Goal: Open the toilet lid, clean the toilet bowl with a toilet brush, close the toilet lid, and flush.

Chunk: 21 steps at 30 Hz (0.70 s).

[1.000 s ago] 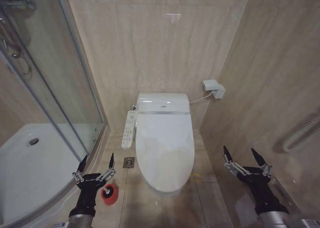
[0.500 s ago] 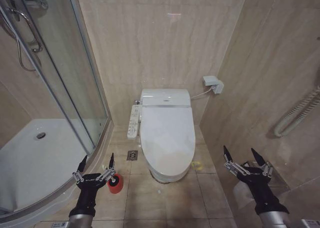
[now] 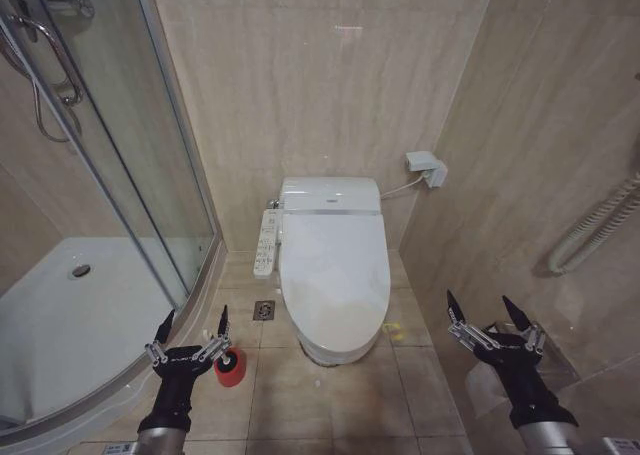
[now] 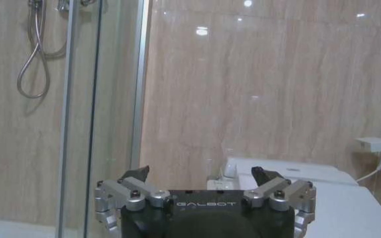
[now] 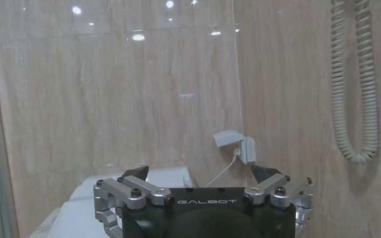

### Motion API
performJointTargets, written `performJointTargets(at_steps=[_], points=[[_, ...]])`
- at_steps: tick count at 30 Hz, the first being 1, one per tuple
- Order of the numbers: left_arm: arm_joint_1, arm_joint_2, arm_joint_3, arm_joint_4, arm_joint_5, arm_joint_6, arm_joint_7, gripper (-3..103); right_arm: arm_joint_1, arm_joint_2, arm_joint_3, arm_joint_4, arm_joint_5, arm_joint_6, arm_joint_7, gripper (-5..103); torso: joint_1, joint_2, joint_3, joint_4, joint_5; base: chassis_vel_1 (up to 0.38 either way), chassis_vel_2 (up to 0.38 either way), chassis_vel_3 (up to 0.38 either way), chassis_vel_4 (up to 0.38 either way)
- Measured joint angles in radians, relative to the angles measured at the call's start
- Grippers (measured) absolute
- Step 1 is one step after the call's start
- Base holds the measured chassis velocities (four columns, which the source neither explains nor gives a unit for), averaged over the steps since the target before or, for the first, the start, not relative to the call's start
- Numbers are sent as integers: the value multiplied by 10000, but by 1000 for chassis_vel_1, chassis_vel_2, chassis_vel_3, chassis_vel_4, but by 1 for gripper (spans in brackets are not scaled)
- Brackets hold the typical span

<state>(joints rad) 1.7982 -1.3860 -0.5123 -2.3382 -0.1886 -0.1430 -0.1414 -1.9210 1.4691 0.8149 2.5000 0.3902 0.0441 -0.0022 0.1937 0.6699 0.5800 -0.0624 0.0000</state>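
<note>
The toilet lid (image 3: 335, 260) lies shut over the toilet bowl (image 3: 325, 352), which stands against the back wall with its white button panel (image 3: 265, 243) on the left side. The lid's white surface also shows beyond the left fingers (image 4: 356, 208). My left gripper (image 3: 196, 315) hangs open and empty, low at the left, just in front of a red holder cup (image 3: 232, 368) on the floor. The toilet brush is hidden. My right gripper (image 3: 478, 299) is open and empty, low at the right beside the side wall. Both wrist views show spread fingertips (image 4: 139, 173) (image 5: 135, 173).
A curved glass shower enclosure (image 3: 150, 175) with a white tray (image 3: 70, 315) takes up the left. A floor drain (image 3: 263, 310) sits between the enclosure and the toilet. A wall socket box (image 3: 427, 170) and a coiled hose (image 3: 600, 225) are on the right wall.
Over the last second the whole picture shifted: the camera drew back and the toilet now looks smaller and higher. Both grippers keep their places, open.
</note>
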Motion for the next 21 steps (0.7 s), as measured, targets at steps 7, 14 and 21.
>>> performJointTargets(at_steps=[7, 14, 21], points=[[0, 0, 0, 0, 0, 0, 0, 100, 0, 0, 0, 0, 0, 0, 0, 100, -1, 0, 0, 0, 0, 116, -104, -113, 125], [1, 0, 0, 0, 0, 0, 0, 100, 0, 0, 0, 0, 0, 0, 0, 100, -8, 3, -3, -1, 1, 157, -164, -151, 148], [0, 0, 0, 0, 0, 0, 0, 100, 0, 0, 0, 0, 0, 0, 0, 100, -3, 2, -1, 1, 1, 66, -65, -79, 76]])
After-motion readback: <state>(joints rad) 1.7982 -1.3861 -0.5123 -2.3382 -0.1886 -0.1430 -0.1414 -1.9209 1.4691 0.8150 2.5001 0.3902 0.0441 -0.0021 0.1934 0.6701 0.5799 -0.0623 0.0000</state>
